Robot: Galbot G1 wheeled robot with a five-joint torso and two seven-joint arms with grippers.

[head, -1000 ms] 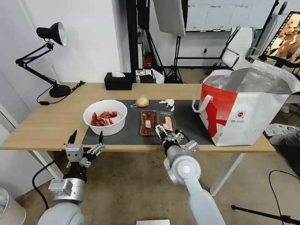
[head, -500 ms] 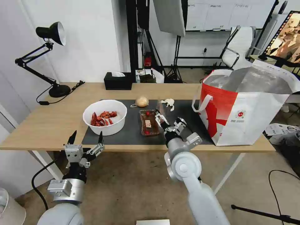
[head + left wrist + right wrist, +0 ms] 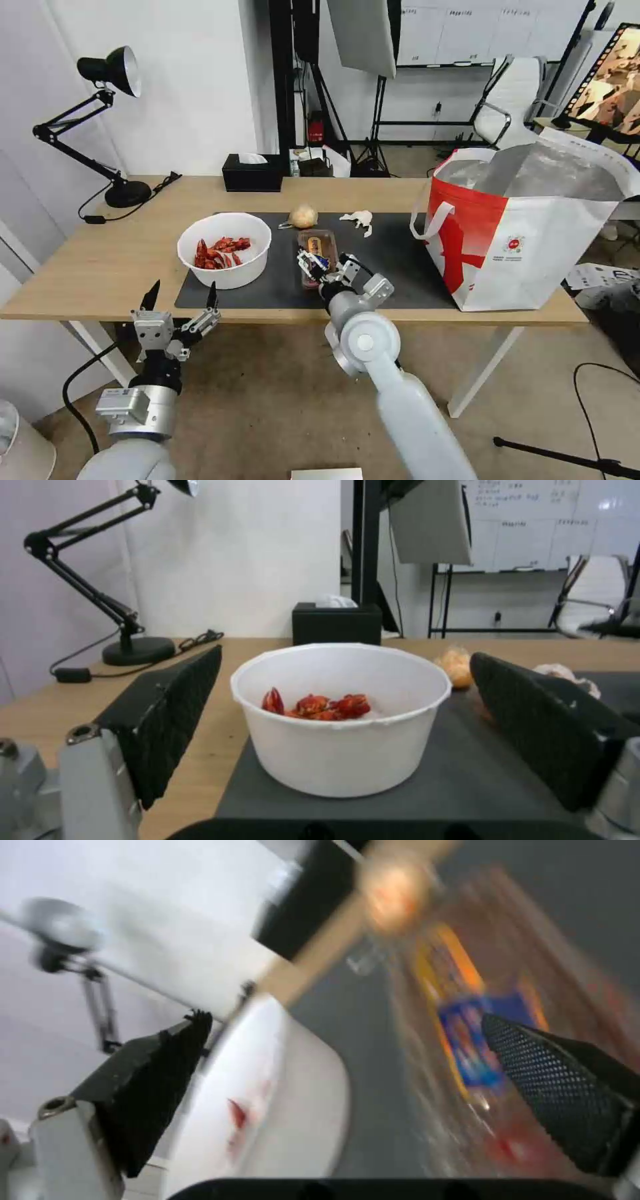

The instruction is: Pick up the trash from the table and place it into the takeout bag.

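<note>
Right gripper (image 3: 327,261) hangs over the near end of the clear clamshell tray (image 3: 317,267), fingers spread wide and gripping nothing. In its wrist view one black pad (image 3: 567,1085) sits over the tray's (image 3: 493,1040) food scraps and the other pad is out toward the white bowl's (image 3: 267,1100) wall; that picture is blurred, so whether a pad touches the tray, I cannot tell.

Left gripper (image 3: 179,300) waits at seven o'clock from the bowl, just in front of the near edge of the table (image 3: 100,260) and higher than its top, fingers pointing forward and held apart. From its wrist camera the two pads frame the bowl (image 3: 340,725) from well short of it, not touching.

On to the dark grey mat (image 3: 400,260). The white round bowl (image 3: 225,249) stands on the mat's left end, red crayfish shells (image 3: 220,252) heaped in its bottom. The tray lies at three o'clock from the bowl, long side running away from the robot. Just past the tray's far end, at twelve o'clock, sits the beige lump (image 3: 303,216). The small white tissue wad (image 3: 358,219) lies at three o'clock from the lump, apart from it.

At the table's right end the takeout bag (image 3: 527,233) stands upright with its mouth open, foil lining showing, loop handle hanging toward the mat.

At the back, the black tissue box (image 3: 252,173) sits by the far edge and the black desk lamp (image 3: 100,120) stands at the far left corner.
</note>
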